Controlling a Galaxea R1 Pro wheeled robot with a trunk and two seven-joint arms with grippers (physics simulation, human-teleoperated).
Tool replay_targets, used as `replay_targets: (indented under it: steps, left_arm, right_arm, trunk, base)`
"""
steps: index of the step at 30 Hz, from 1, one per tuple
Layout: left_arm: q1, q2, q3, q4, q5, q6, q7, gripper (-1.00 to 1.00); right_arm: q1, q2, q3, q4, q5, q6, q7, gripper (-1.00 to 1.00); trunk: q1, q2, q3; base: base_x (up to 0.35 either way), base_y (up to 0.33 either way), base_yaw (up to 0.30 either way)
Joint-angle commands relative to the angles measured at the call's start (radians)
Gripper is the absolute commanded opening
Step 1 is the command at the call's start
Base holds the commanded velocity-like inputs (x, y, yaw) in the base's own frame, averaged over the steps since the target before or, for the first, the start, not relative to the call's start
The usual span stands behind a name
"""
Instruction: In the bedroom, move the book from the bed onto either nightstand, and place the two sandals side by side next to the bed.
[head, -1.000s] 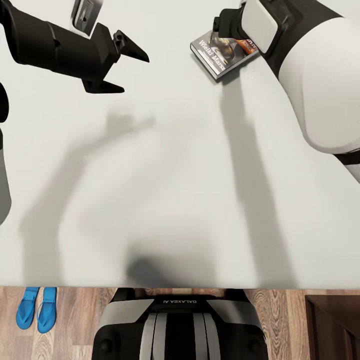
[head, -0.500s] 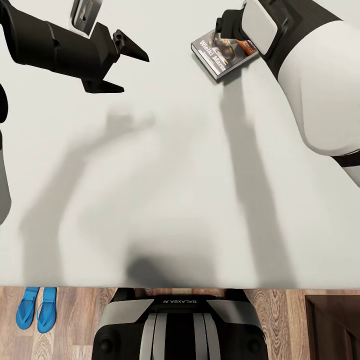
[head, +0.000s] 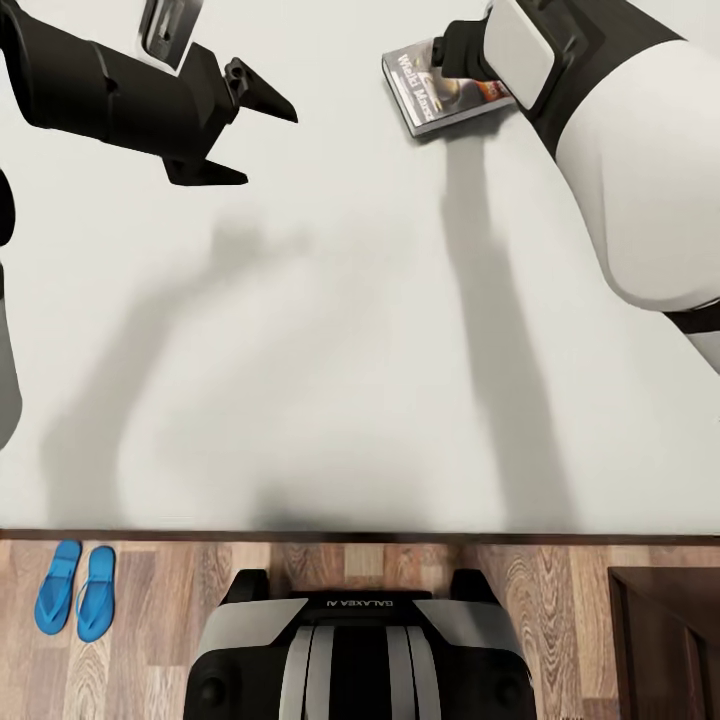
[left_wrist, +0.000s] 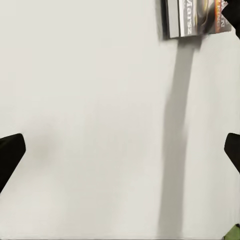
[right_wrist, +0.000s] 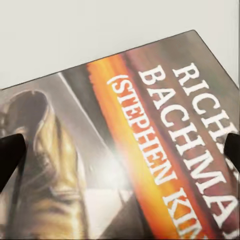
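The book (head: 437, 92) lies on the pale mattress of the bed (head: 330, 330), far from the near edge. My right gripper (right_wrist: 120, 150) hovers directly over the cover, and its dark fingertips (right_wrist: 10, 155) stand wide apart at either side, so it is open. The cover (right_wrist: 150, 125) shows orange and white lettering close up. My left gripper (head: 255, 140) is open above bare mattress, well to the left of the book (left_wrist: 195, 20). The two sandals (head: 75, 602), bright blue, lie side by side on the wood floor beside the bed's near edge at the left.
A dark brown nightstand (head: 662, 640) stands on the floor at the lower right, beside the bed. The bed's dark frame edge (head: 400, 536) runs across in front of my base (head: 360, 650). Wood floor lies between the sandals and the base.
The whole view has shifted, so the bed's near edge sits higher in the picture. The book has turned a little under my right gripper. The left arm holds its pose.
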Motion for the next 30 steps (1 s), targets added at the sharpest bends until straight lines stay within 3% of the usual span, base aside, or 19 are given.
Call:
replay_targets:
  steps: [1, 25, 30]
  left_arm:
    - [-0.001, 0.000, 0.000, 0.000, 0.005, 0.008, 0.007, 1.00]
    - [-0.002, -0.001, 0.000, -0.002, 0.005, 0.006, 0.005, 1.00]
    - [-0.003, -0.002, 0.000, -0.003, 0.005, 0.007, 0.002, 1.00]
  right_arm:
    - [0.000, 0.001, -0.016, 0.033, 0.001, 0.005, -0.002, 1.00]
    - [-0.013, 0.001, -0.014, 0.029, 0.001, 0.008, -0.004, 1.00]
    - [-0.057, 0.001, -0.013, 0.028, 0.001, 0.012, -0.003, 1.00]
  trunk:
    - [0.000, 0.000, 0.000]
    - [0.000, 0.000, 0.000]
    - [0.000, 0.000, 0.000]
  base:
    - [-0.167, 0.000, 0.000]
    - [-0.095, -0.014, 0.000]
    - [-0.015, -0.003, 0.000]
